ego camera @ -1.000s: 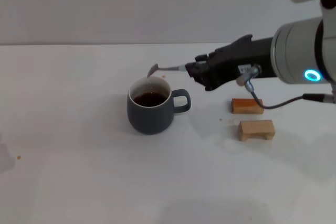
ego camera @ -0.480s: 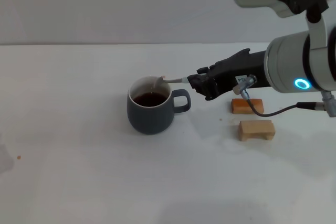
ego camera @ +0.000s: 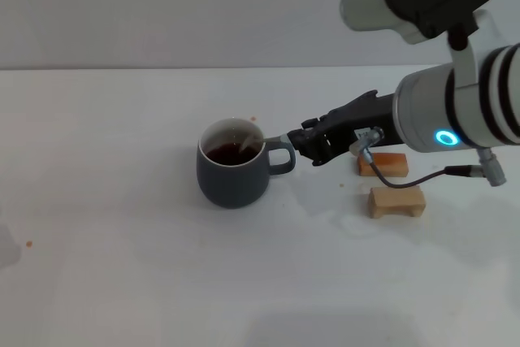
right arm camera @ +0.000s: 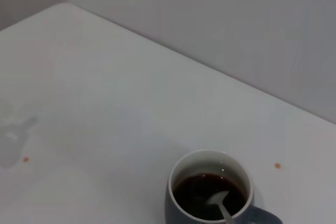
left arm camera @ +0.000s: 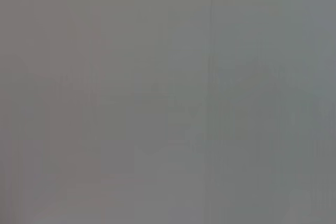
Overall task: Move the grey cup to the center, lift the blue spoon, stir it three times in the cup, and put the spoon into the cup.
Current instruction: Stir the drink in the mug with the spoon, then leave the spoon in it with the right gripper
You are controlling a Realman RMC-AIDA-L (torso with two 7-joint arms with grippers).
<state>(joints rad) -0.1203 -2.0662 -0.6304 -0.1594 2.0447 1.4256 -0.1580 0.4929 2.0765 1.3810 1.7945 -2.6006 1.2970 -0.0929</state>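
The grey cup (ego camera: pixel 232 170) stands near the middle of the white table, handle toward my right arm, with dark liquid inside. It also shows in the right wrist view (right arm camera: pixel 210 190). My right gripper (ego camera: pixel 302 145) is just beside the cup's handle, shut on the blue spoon (ego camera: pixel 262 143). The spoon slants down over the rim, and its metal bowl (right arm camera: pixel 216 200) dips into the liquid. Only the spoon's neck and bowl show; the handle is hidden in the gripper. The left gripper is out of view; its wrist view shows only plain grey.
Two small wooden blocks lie to the right of the cup: a darker one (ego camera: pixel 383 165) under my right arm and a lighter one (ego camera: pixel 396 200) nearer me. A small brown speck (ego camera: pixel 29 242) marks the table at the left.
My right gripper has moved left and down toward the cup. The spoon's bowl went from above the far rim down into the liquid.
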